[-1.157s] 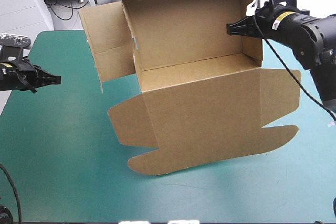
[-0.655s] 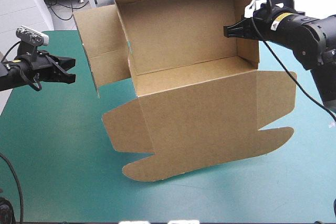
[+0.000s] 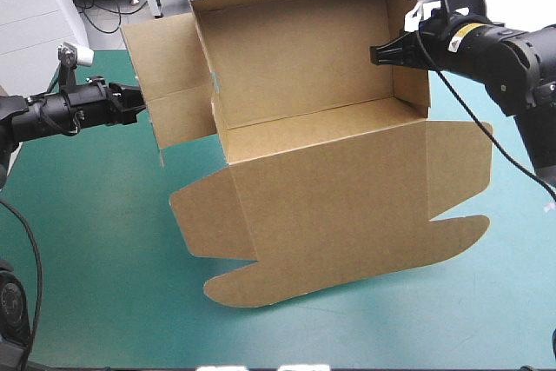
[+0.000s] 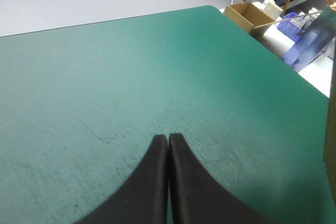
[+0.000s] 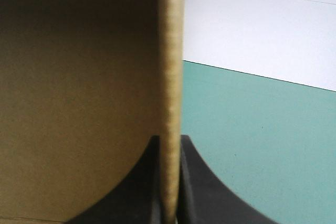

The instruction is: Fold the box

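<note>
- The box (image 3: 321,171) hangs upright over the middle of the bench (image 3: 87,258), its open tray facing me; the lid sheet with its rounded flaps drops down to the teal-green cover, and I cannot tell whether its lower edge touches.
- My right claw (image 3: 380,52) sits at the tray's right side wall, high up near the top edge; in the right wrist view that brown wall stands straight up between my two black fingers (image 5: 197,182).
- My right claw is all but closed, pinching that wall, and it carries the box.
- My left claw (image 3: 139,103) is level with the loose side flap at the box's left, its tip just at that flap's outer edge; whether it touches I cannot tell.
- My left claw's fingers are pressed together in one point and hold nothing; ahead of them lies bare cover, a strip of brown board off to one side.
- Compared with just before, my left claw has come in from the bench's left side right up to the flap; the box and my right claw sit almost where they were.
</note>
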You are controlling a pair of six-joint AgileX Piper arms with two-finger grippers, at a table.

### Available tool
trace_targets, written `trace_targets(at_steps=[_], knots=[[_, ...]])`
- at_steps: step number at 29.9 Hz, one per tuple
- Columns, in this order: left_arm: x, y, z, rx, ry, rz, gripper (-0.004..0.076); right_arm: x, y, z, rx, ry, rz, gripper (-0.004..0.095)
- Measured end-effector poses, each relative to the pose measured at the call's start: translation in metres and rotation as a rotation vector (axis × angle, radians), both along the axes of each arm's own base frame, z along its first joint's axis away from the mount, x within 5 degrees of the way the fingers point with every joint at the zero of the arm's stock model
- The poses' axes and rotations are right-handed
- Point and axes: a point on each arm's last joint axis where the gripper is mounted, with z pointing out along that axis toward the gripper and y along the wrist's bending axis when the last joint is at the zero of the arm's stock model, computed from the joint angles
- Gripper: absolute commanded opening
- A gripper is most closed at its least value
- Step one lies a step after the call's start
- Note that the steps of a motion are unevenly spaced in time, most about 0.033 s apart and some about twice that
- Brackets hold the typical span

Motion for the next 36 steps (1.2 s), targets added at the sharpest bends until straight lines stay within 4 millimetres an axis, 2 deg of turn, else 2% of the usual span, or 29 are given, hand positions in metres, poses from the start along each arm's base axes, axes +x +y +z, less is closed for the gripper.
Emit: trace_targets(at_steps=[9, 11, 13, 16, 21, 23, 30, 36], knots=[[0.001, -0.012, 0.004, -0.047, -0.023, -0.034, -0.0004, 0.000, 0.000, 0.000, 0.005, 0.002, 0.004, -0.0023], [0.001, -0.017, 0.004, -0.053, -0.025, -0.050, 0.0012, 0.000, 0.000, 0.000, 0.005, 0.002, 0.004, -0.0023], [0.001, -0.022, 0.006, -0.075, -0.032, -0.064, 0.0063, 0.000, 0.001, 0.000, 0.004, 0.002, 0.005, -0.0023], [0.001, -0.031, 0.009, -0.105, -0.040, -0.085, 0.0192, 0.000, 0.001, 0.000, 0.001, 0.000, 0.007, -0.0023], [0.001, -0.037, 0.011, -0.123, -0.043, -0.102, 0.0551, 0.000, 0.000, -0.001, -0.008, 0.008, 0.003, -0.0023], [0.001, -0.037, 0.011, -0.124, -0.044, -0.102, 0.0628, -0.001, 0.000, -0.001, -0.010, 0.014, 0.003, -0.0023], [0.000, -0.045, 0.015, -0.170, -0.047, -0.111, 0.0643, -0.001, 0.000, -0.002, -0.016, 0.020, 0.006, -0.0023], [-0.007, -0.070, 0.021, -0.188, -0.055, -0.183, 0.0643, -0.001, -0.002, -0.002, -0.035, 0.013, 0.000, -0.0023]])
